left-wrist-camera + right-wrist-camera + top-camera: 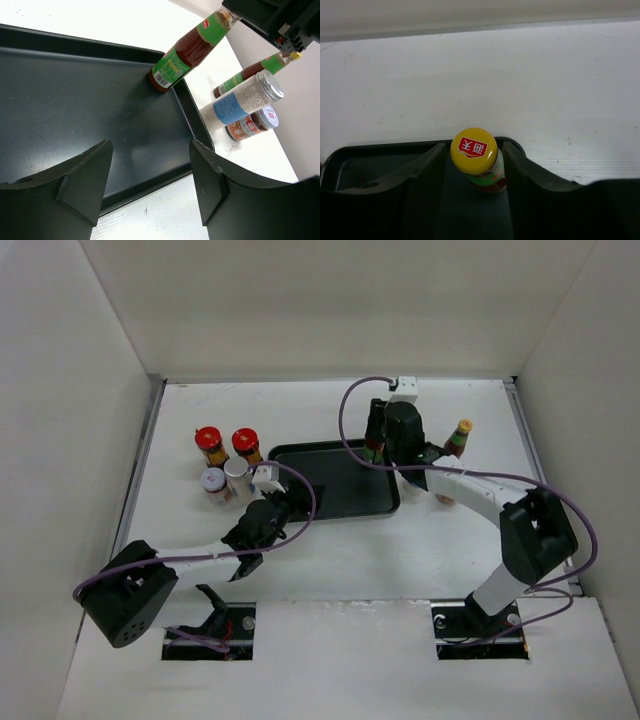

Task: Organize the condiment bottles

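A slim green-labelled, yellow-capped bottle stands in the black tray's far right corner; it also shows in the left wrist view. My right gripper is open, its jaws either side of the cap with a small gap each side. The second slim bottle stands on the table right of the tray. Beside it are a grey-topped jar and a short labelled jar. Two red-lidded jars and two white-topped jars stand left of the tray. My left gripper is open and empty.
The left gripper hovers over the tray's near left edge. The right arm crosses above the jars right of the tray. White walls close in the table on three sides. A purple cable loops over the tray.
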Action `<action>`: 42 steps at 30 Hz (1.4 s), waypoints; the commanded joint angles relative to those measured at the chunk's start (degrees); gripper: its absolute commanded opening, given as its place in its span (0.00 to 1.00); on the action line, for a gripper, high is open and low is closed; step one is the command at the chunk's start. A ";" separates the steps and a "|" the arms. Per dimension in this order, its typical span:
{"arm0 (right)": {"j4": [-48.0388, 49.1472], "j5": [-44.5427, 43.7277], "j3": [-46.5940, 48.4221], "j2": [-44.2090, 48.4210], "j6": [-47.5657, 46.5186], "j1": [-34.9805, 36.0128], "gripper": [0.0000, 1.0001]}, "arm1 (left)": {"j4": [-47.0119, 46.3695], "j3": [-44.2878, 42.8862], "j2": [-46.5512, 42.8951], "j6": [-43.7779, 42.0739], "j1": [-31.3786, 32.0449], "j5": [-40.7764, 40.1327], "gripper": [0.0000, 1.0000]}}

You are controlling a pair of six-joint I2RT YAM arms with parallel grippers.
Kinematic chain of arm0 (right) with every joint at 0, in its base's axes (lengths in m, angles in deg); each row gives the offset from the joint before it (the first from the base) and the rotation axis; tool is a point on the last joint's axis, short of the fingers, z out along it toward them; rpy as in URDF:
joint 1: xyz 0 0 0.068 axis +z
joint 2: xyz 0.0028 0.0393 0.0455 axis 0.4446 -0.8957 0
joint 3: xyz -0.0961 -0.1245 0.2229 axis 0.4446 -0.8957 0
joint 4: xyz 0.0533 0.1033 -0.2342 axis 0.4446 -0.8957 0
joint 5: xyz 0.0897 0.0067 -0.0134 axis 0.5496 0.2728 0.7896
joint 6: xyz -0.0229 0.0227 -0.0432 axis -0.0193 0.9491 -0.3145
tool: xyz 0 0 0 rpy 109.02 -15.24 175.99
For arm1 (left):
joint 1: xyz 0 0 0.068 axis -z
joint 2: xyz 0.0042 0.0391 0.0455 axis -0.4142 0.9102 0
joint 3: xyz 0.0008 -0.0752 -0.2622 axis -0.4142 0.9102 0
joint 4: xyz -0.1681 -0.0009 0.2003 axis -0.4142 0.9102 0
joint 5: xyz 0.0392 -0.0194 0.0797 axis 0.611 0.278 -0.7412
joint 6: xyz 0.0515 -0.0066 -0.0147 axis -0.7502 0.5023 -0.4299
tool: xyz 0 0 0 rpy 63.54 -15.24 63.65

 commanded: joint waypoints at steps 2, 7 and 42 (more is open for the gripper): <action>7.12 -0.67 -1.27 4.57 1.23 0.18 0.63 | -3.11 -0.09 -0.49 0.52 -0.09 0.43 0.61; 7.39 -0.67 -3.03 9.39 1.49 0.18 0.76 | -3.11 -0.18 -0.49 0.35 0.00 0.60 0.61; 0.00 -14.29 -7.96 9.15 0.27 -19.86 0.62 | -3.11 -0.62 0.47 0.70 0.53 0.60 0.61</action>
